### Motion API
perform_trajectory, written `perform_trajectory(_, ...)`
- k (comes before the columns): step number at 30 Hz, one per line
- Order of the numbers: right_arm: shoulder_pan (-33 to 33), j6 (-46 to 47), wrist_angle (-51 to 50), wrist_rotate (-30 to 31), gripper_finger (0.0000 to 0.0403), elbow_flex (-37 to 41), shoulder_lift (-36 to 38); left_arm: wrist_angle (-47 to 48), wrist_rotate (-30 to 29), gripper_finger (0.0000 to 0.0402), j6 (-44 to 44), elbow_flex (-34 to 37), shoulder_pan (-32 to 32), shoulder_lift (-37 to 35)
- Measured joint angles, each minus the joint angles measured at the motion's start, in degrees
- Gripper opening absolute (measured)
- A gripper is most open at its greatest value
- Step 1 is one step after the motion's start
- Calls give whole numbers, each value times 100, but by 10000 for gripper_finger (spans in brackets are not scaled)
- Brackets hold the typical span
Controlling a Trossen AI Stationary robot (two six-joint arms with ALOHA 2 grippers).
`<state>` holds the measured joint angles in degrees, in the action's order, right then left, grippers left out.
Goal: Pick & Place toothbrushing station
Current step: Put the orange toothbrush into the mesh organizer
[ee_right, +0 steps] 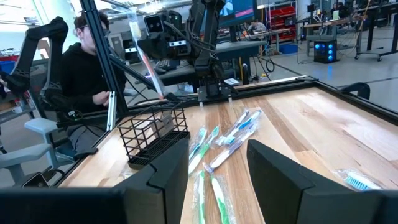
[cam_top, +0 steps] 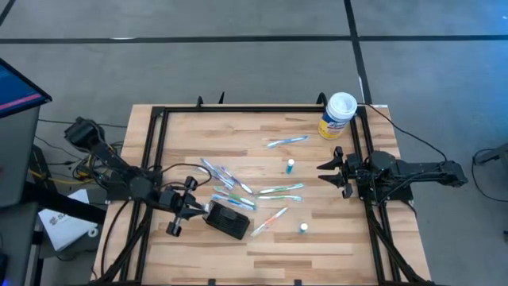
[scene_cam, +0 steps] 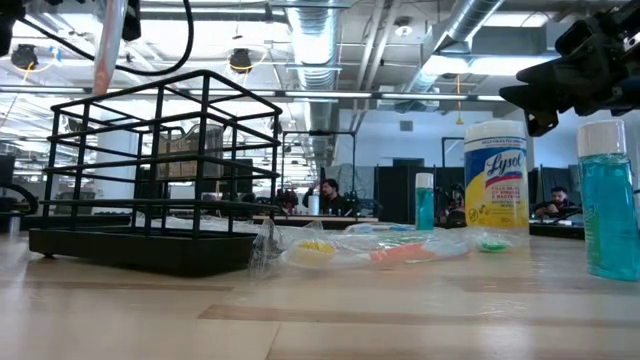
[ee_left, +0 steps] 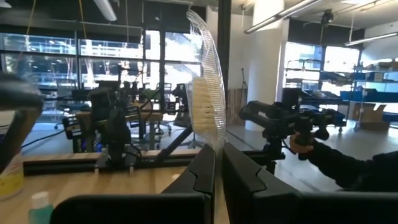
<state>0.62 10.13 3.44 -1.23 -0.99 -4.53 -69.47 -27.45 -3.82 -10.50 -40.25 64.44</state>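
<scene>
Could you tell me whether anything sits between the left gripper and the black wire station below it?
Nothing visible does. The left gripper, shut on a wrapped toothbrush, hangs right at the station, whose top is open. The loose wrapped toothbrushes lie on the far side, toward the right gripper.

The wrapped brush runs out of the low view's top edge; in the low view the bottle is cut by the right edge.
</scene>
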Motion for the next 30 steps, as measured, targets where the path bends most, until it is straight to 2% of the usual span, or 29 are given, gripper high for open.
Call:
perform_trajectory(17,-2,7,0,0,154,-2,1,-1248,-62,2,-37,7,-98,1437)
perform_trajectory(23,0,7,0,0,154,-2,1,-1469,-168,2,-105,17,-101,1648)
perform_trajectory(30,0,7,0,0,154,-2,1,-2053,-432,2,-40,517,-268,1650)
